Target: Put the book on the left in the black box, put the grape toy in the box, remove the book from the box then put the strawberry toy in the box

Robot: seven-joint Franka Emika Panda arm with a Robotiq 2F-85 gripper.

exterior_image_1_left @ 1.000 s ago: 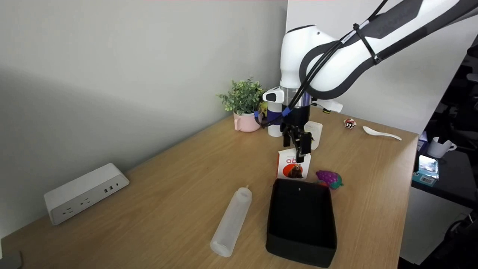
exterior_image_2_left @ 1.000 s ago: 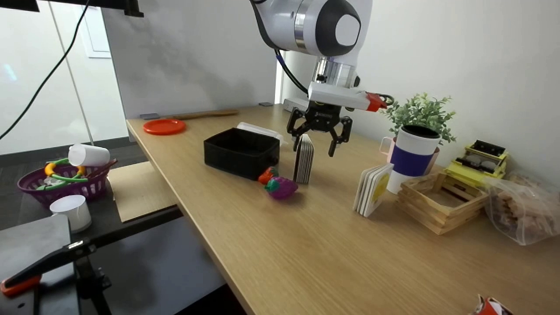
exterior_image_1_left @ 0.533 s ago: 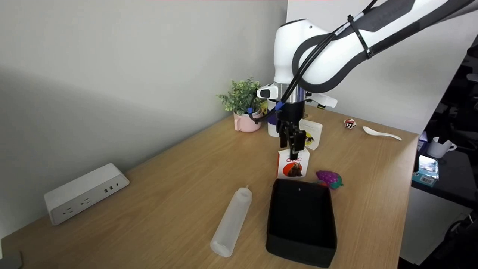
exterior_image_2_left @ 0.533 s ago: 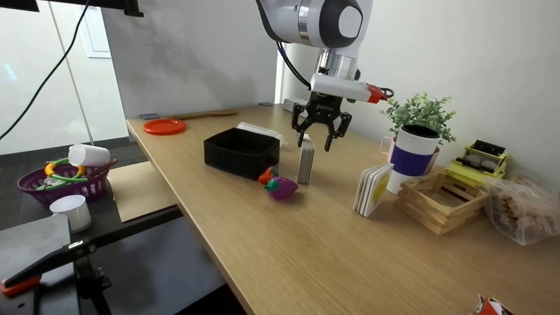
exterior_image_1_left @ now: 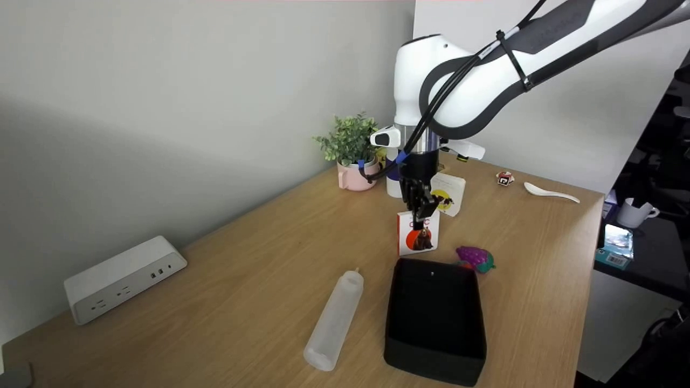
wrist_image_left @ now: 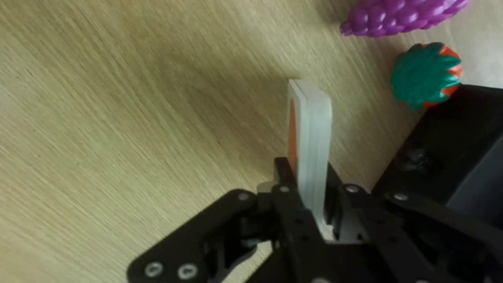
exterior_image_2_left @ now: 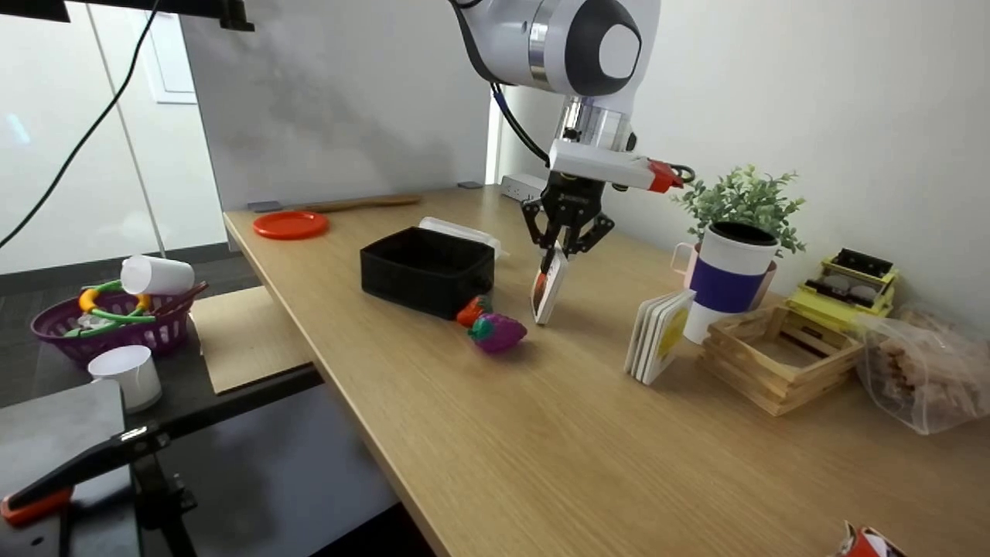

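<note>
My gripper (wrist_image_left: 308, 169) is shut on the book on the left (wrist_image_left: 314, 122), one finger against each cover near its top. In an exterior view this book (exterior_image_2_left: 550, 290) leans slightly, its lower edge at or close to the table. Its cover with a bear shows in an exterior view, where the book (exterior_image_1_left: 423, 242) stands just behind the black box (exterior_image_1_left: 434, 358). Nothing shows inside that box. The purple grape toy (exterior_image_2_left: 499, 333) lies by the box's corner, touching or nearly touching the strawberry toy (exterior_image_2_left: 469, 312). From above, the strawberry's (wrist_image_left: 426, 74) green leaves face up.
Another book (exterior_image_2_left: 657, 336) stands upright further along the table, near a cup (exterior_image_2_left: 727, 278) and a wooden crate (exterior_image_2_left: 773, 379). A clear bottle (exterior_image_1_left: 334, 320) lies beside the box. A potted plant (exterior_image_1_left: 356, 175) stands by the wall. A white spoon (exterior_image_1_left: 550, 192) lies near the edge.
The gripper rose a little, came back down and shut on the book. The book has turned and tilted between the fingers. The toys and the box have not moved.
</note>
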